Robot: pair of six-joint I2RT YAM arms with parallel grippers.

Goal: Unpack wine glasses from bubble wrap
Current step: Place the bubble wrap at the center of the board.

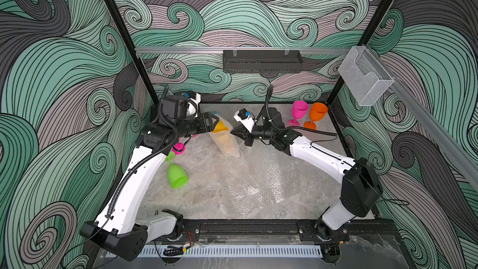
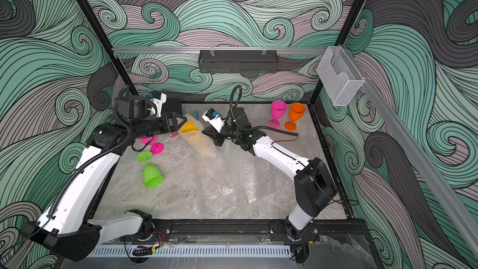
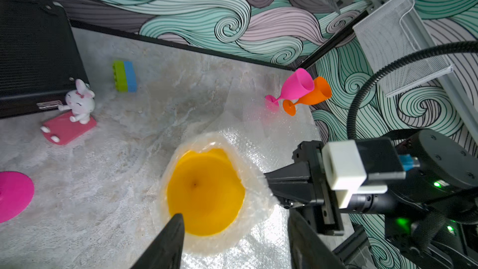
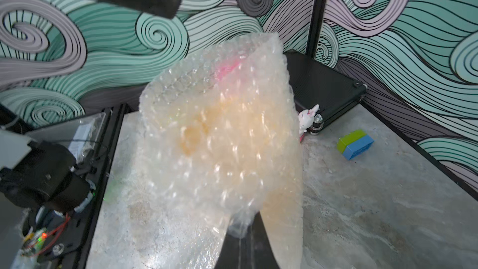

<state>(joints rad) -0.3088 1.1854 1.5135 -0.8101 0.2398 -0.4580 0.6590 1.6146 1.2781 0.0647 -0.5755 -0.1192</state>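
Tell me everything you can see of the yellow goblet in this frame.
The yellow goblet is opaque plastic, tilted, its cup mouth open toward the left wrist camera; stem and foot show only as a blur through the bubble wrap sleeve around it. The right gripper pinches the sleeve; the open left gripper hangs at the cup's rim.

no readable text, no labels or brand names, no numbers or signs legible in any view

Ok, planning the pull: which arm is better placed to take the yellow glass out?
Left, probably. The left gripper hangs open at the yellow glass; the right gripper pinches the bubble wrap.
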